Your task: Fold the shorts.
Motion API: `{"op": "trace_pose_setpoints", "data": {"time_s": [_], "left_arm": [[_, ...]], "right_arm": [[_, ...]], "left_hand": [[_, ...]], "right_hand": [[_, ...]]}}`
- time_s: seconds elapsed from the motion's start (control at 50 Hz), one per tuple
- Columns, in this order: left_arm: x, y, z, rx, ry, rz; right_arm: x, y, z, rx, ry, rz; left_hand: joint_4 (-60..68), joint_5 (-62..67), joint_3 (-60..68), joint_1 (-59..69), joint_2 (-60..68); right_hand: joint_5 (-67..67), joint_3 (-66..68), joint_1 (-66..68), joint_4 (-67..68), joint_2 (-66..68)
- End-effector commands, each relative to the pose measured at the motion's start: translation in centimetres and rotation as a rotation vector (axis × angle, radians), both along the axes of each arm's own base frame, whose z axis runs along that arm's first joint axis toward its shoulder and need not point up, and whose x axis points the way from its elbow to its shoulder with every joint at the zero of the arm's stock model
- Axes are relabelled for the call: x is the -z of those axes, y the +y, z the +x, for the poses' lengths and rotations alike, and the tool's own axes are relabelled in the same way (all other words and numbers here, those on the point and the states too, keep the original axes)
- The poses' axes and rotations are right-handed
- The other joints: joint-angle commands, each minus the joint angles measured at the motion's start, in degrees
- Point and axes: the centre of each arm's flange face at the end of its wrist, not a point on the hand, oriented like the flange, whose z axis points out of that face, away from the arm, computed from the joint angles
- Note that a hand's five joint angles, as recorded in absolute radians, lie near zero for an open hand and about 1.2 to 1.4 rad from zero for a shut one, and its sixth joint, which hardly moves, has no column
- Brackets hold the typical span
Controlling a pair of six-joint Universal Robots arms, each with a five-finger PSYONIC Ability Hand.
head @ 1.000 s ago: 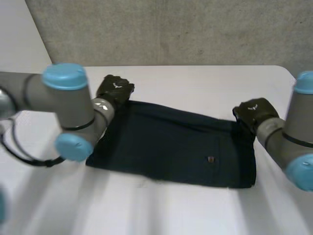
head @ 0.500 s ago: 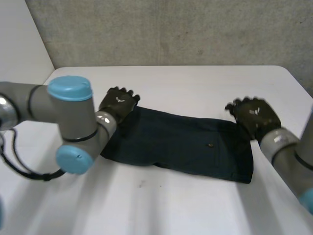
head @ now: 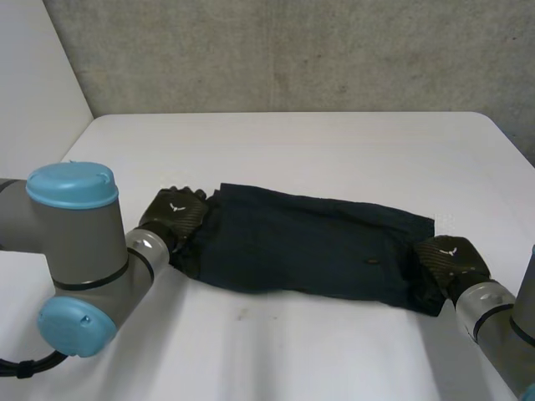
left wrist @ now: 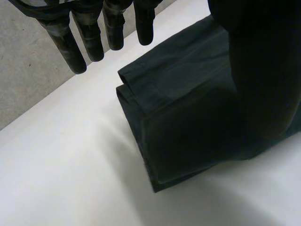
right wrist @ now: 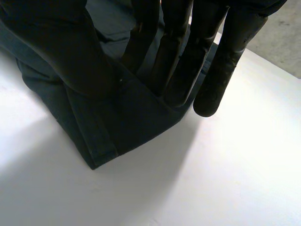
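Shorts (head: 309, 246) now folded narrower, both hands pulled nearer. Left hand (head: 174, 215) relaxed, fingers straight off the cloth; right hand (head: 451, 259) pinches the end corner.

Matt woven cloth is seen in the shorts (head: 309, 251); the table (head: 334, 150) is finished smooth; the wall (head: 292, 50) is left rough, like concrete.

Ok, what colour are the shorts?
The shorts are plain dark navy with no pattern; the head view shows this best.
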Motion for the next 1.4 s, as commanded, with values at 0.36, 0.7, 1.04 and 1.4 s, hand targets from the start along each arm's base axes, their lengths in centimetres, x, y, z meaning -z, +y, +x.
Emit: {"op": "trace_pose_setpoints", "data": {"time_s": [0.36,0.7,1.04,1.4], "left_arm": [[-4.5,1.0,1.9,-0.035,0.05,-0.098],[-5.2,0.1,3.4,-0.112,0.12,-0.081],[-4.7,0.4,3.7,-0.064,0.141,-0.044],[-3.8,1.1,3.8,-0.042,0.139,-0.012]], "right_arm": [[-8.7,-1.1,1.5,-0.209,0.448,-0.35],[-2.5,10.1,21.9,-1.033,0.254,-0.465],[-12.2,1.1,13.5,-0.25,-0.113,-0.411],[-2.2,-1.5,-4.1,-0.123,0.066,-0.01]], "left_hand": [[-0.89,-1.84,-1.32,-0.09,-0.78],[-0.56,-1.51,-0.99,0.24,-0.45],[-0.56,-1.51,-0.99,0.24,-0.45],[-0.56,-1.51,-0.99,0.24,-0.45]], "right_hand": [[16.85,12.29,29.07,11.8,13.21],[16.85,12.29,29.07,11.8,13.21],[-44.15,-48.71,-31.93,-49.19,-47.79],[-39.62,-44.18,-27.39,-44.66,-43.25]]}}
